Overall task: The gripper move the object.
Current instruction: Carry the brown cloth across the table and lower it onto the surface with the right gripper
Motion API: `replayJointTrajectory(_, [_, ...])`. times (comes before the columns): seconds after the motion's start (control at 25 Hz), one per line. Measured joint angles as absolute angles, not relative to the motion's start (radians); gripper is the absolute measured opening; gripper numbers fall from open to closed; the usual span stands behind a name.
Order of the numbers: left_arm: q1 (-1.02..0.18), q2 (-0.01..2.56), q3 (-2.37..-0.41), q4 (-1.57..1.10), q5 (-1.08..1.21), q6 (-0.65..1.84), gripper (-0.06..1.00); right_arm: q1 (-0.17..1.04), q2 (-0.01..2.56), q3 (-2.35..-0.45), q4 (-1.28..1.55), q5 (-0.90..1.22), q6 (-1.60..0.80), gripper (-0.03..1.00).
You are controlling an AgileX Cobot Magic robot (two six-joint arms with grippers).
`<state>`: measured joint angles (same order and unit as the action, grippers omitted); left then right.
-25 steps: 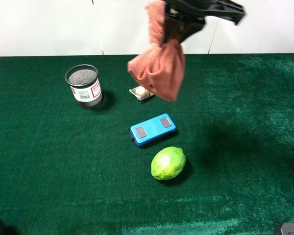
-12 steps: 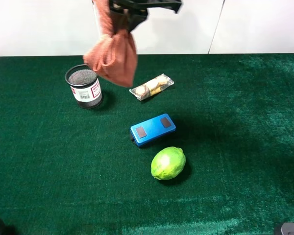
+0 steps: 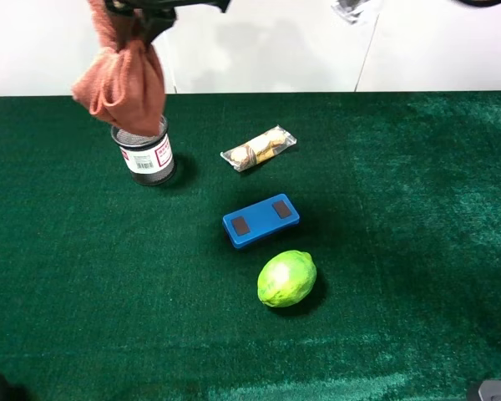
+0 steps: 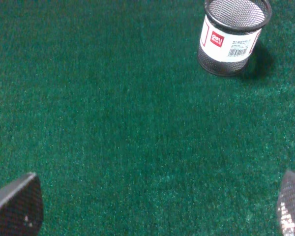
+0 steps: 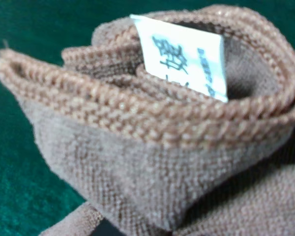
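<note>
The right hand (image 3: 146, 17) pinches the rag (image 3: 121, 79), which hangs over the mesh cup (image 3: 146, 154) and hides part of its rim. The left hand (image 4: 152, 206) is spread, high over the table.

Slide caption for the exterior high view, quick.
Right pincer holds the bunched rust-orange rag dangling over the black mesh cup on the green table.

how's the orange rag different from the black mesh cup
The rag is soft, rust-orange and bunched; the mesh cup is rigid, black, with a white label. The rag hangs from the right gripper; the cup stands upright on the table. Both are at the table's far left.
</note>
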<state>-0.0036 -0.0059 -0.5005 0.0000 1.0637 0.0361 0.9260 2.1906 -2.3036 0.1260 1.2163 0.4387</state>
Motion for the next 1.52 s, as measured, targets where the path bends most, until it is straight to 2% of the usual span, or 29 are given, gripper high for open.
replayJointTrajectory(0.36, [-0.004, -0.006, -0.5, 0.006, 1.064, 0.036, 0.96, 0.981, 2.245, -2.34, 0.123, 1.11, 0.341, 0.07])
replayJointTrajectory(0.8, [-0.004, -0.006, -0.5, 0.006, 1.064, 0.036, 0.96, 1.102, 2.31, -2.34, -0.026, 1.106, 0.168, 0.07])
replayJointTrajectory(1.52, [-0.004, -0.006, -0.5, 0.007, 1.064, 0.036, 0.96, 1.107, 2.475, -2.34, -0.037, 1.126, 0.018, 0.07])
